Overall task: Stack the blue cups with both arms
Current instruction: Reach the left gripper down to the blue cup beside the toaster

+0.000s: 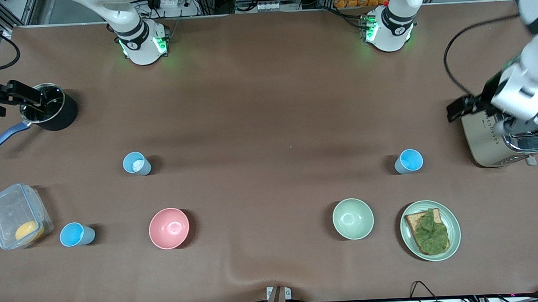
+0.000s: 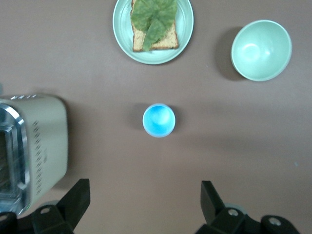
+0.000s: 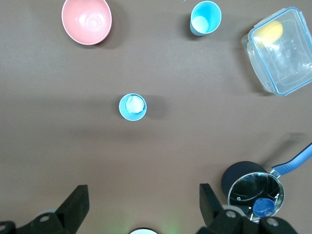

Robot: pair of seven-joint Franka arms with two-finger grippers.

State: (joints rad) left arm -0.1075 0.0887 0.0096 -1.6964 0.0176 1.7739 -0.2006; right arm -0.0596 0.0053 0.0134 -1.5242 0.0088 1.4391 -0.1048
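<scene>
We see the left gripper [image 2: 141, 204] spread wide and empty over the toaster [image 1: 507, 143], one blue cup [image 2: 158, 120] standing below it. The right gripper [image 3: 141, 204], likewise wide and empty, hangs over the saucepan [image 1: 49, 113], a second blue cup [image 3: 132, 107] below, a third cup [image 3: 205, 18] near the pink bowl [image 3: 87, 20].

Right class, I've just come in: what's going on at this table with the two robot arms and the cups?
Nothing is held yet. Three blue cups stand apart, unstacked: one toward the left arm's end near the toaster, one toward the right arm's end with something white in it, and one beside the clear container. The left gripper hangs open over the table beside the toaster; the right gripper hangs open beside the black saucepan. The pink bowl and green bowl sit untouched.
</scene>
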